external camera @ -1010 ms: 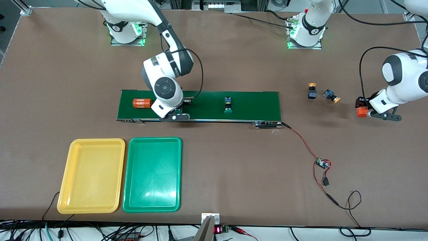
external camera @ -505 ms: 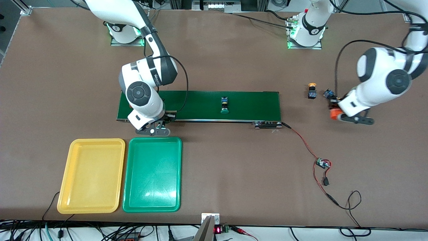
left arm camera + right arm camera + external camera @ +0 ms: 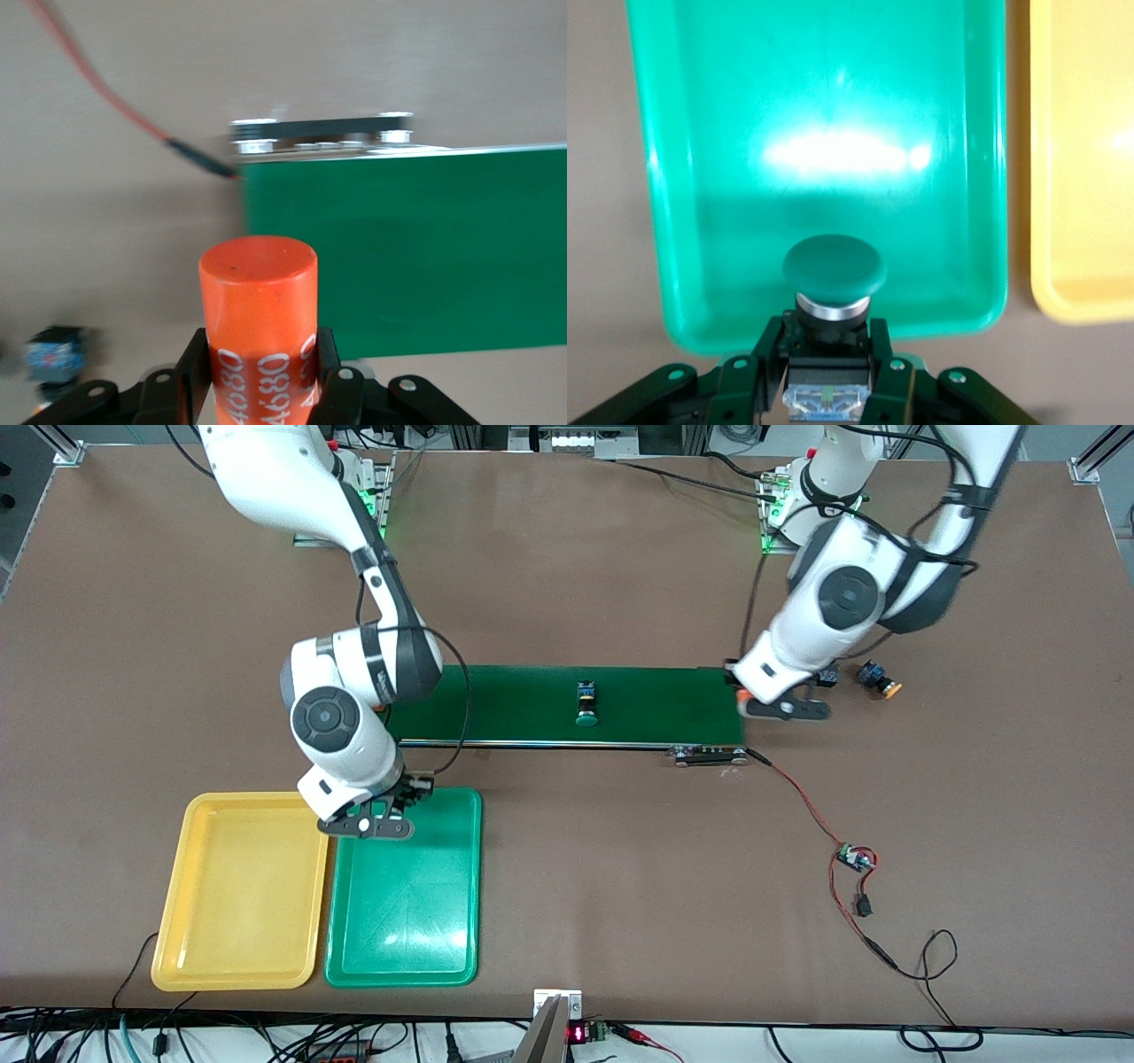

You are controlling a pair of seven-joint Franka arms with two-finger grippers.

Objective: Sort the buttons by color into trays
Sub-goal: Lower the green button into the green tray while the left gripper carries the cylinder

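Holding a green button (image 3: pixel 834 270) over the green tray, my right gripper (image 3: pixel 387 811) can drop it inside.

bright, even overhead light; soft shadows under both arms. white glare on the green tray (image 3: pixel 824 150), toward 5 o'clock of its middle. left wrist view motion-blurred, worst at 8 o'clock.

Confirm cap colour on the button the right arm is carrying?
Green. The button, held by the right gripper, shows best in the right wrist view, over the green tray.
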